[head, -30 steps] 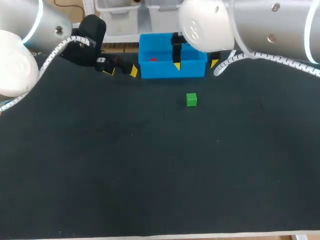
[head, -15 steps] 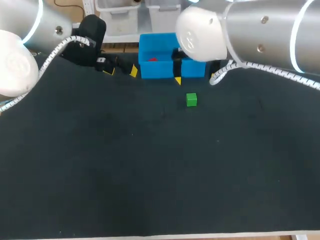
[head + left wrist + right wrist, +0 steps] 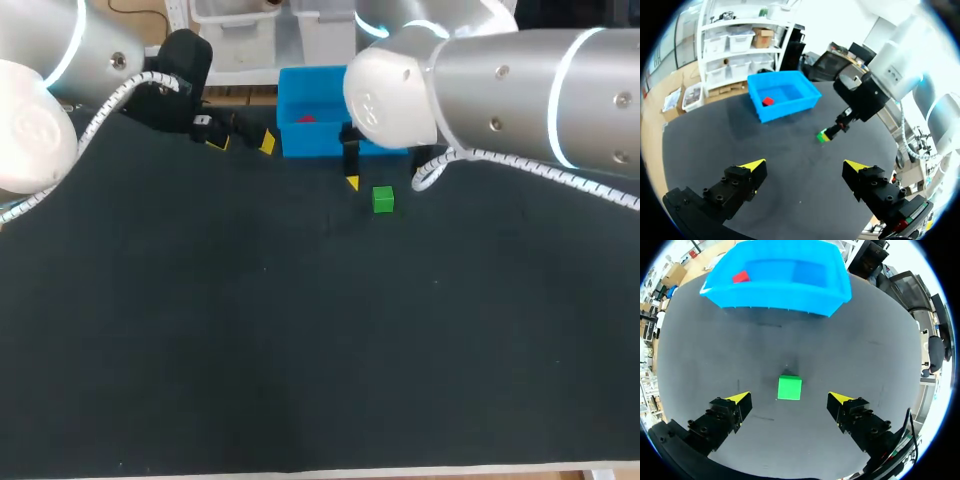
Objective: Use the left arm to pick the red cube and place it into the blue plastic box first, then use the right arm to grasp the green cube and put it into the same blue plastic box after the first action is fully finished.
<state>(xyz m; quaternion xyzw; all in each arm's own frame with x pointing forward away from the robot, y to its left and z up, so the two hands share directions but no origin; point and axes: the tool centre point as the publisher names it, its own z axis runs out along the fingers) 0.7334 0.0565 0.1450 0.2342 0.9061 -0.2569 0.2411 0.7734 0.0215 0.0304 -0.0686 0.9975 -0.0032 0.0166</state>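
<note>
The green cube [image 3: 383, 199] lies on the table in the upper middle, just below the blue box [image 3: 312, 140]. It looks small, light and stiff, so I judge a pinch on two flat opposite sides best. The right gripper [image 3: 789, 398] hangs over it, fingers apart. The left gripper [image 3: 242, 142] is spread too, left of the box, which holds only the red cube [image 3: 305, 119].

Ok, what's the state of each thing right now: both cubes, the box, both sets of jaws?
red cube: lying inside the blue box.
green cube: loose on the table, not gripped.
blue box: upright, open top, holds only the red cube.
left gripper: jaws open, empty.
right gripper: jaws open, green cube below them, untouched.
</note>
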